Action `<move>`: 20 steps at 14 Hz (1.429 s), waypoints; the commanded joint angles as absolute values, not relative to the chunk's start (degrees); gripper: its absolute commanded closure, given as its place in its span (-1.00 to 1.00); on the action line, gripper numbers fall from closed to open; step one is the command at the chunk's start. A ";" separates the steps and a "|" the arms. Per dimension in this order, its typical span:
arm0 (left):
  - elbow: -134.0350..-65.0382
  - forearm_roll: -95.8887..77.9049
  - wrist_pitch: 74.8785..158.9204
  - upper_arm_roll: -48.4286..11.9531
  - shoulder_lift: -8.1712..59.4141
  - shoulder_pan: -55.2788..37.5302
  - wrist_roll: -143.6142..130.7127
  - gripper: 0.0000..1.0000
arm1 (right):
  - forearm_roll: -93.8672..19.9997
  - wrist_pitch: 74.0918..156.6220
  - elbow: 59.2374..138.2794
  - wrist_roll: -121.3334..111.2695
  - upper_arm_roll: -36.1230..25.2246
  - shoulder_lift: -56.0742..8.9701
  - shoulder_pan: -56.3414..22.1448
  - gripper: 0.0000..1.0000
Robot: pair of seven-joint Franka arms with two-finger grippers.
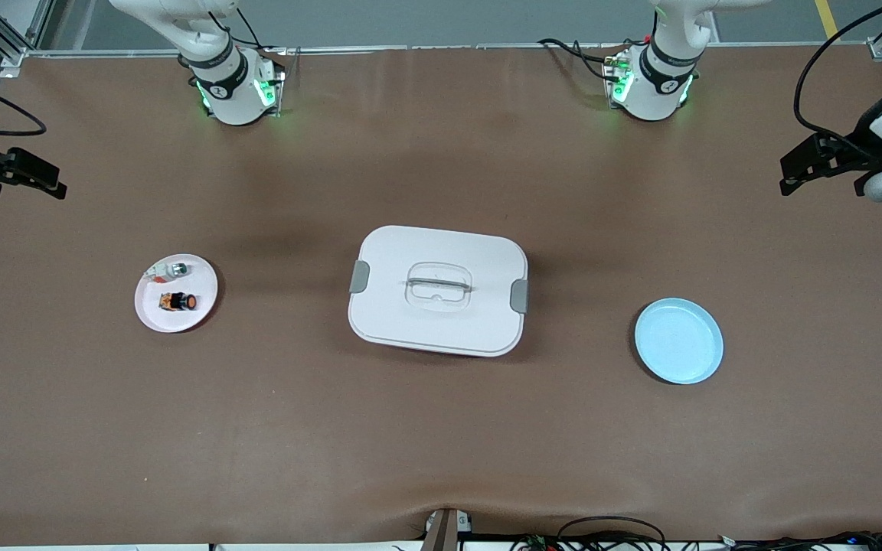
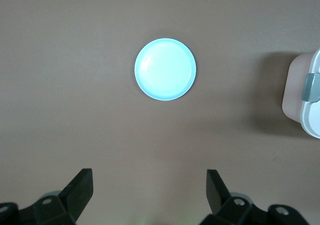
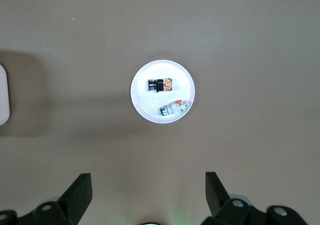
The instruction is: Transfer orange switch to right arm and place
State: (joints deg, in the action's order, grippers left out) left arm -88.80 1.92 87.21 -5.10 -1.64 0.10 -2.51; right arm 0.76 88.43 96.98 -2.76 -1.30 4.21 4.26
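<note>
The orange switch (image 1: 178, 302) lies on its side on a small white plate (image 1: 200, 285) toward the right arm's end of the table. In the right wrist view the orange switch (image 3: 160, 85) rests on the white plate (image 3: 142, 102) well below the fingers. My right gripper (image 1: 50, 182) hangs open and empty, high over the table's edge at that end; the right gripper (image 3: 148, 177) has only bare table between its fingers. My left gripper (image 1: 792, 174) hangs open and empty over the left arm's end; the left gripper (image 2: 149, 177) also frames bare table.
A small silver-and-white part (image 1: 169, 270) shares the white plate, farther from the front camera than the switch. A white lidded box (image 1: 438, 289) with grey latches sits mid-table. An empty light-blue plate (image 1: 678, 340) lies toward the left arm's end, and the light-blue plate (image 2: 165, 69) shows below the left gripper.
</note>
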 commanded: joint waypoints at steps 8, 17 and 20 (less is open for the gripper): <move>-87.80 1.41 87.36 -5.27 -2.11 0.00 -2.20 -1.00 | -3.96 92.46 98.17 0.88 -1.06 7.65 6.15 -1.00; -87.80 0.70 84.29 -5.27 -2.11 -0.26 -2.81 -1.00 | -3.52 92.37 98.52 -4.66 -1.05 8.00 6.33 -1.00; -87.36 0.70 84.20 -5.36 -2.11 -0.53 -3.86 -1.00 | -1.24 92.46 98.61 -4.48 -0.88 8.35 5.45 -1.00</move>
State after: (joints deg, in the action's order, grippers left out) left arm -88.12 1.71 85.31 -5.38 -1.64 -0.21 -2.68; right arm -2.73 91.93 97.14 -4.05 -1.42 6.58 5.56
